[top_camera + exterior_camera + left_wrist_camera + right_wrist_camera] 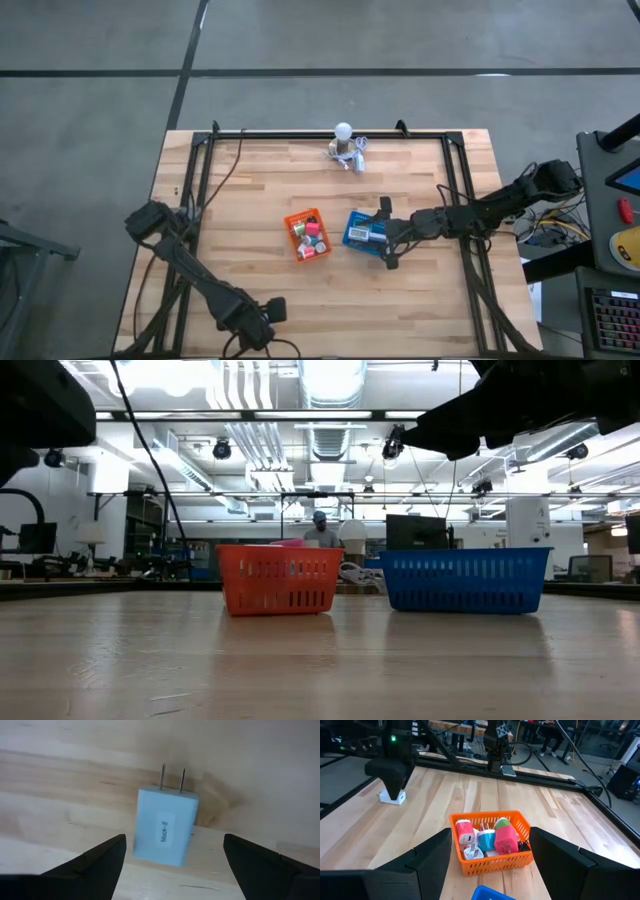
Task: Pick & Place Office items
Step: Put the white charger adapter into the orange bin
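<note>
A white plug block [165,827] with two metal prongs and a small label lies flat on the wooden table near its front edge, left of centre. My left gripper [172,867] hangs over it, pointing down and open, one finger on either side and apart from it; the right wrist view shows the same gripper [395,782] above the block [392,797]. The orange tray [490,857] holds several office items: pink, teal, green and white plug pieces. My right gripper [385,238] hovers open over the blue tray [362,230], nothing between its fingers.
The two trays stand side by side at mid-table, orange [278,578] left of blue [465,580]. A white round-bulbed cluster [347,145] with cables sits at the far edge. A black frame rail [330,135] runs round the table. Bare wood lies around the plug block.
</note>
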{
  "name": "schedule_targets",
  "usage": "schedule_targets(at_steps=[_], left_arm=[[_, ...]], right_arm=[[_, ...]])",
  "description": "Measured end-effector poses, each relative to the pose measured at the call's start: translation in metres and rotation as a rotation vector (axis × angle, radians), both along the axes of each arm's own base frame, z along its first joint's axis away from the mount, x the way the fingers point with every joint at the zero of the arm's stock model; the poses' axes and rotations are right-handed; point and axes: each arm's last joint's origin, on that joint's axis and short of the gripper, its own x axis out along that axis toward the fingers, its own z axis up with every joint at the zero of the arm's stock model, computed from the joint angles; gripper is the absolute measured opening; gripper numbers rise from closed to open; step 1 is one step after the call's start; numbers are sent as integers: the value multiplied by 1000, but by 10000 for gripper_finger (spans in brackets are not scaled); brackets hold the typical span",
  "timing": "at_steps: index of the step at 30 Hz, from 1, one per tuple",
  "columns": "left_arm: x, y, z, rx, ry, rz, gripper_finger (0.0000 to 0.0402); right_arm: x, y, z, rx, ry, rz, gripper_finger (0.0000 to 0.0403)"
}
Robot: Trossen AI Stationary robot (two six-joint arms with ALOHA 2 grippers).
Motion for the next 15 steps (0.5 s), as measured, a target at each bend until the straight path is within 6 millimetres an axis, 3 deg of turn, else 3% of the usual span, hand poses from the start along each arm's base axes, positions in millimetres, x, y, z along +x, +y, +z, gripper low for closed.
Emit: schedule_targets(at_steps=[15], left_arm=[[9,-6,-11,-39,-42,-62,337]], right_arm=[[0,0,0,1,1,-7,260]])
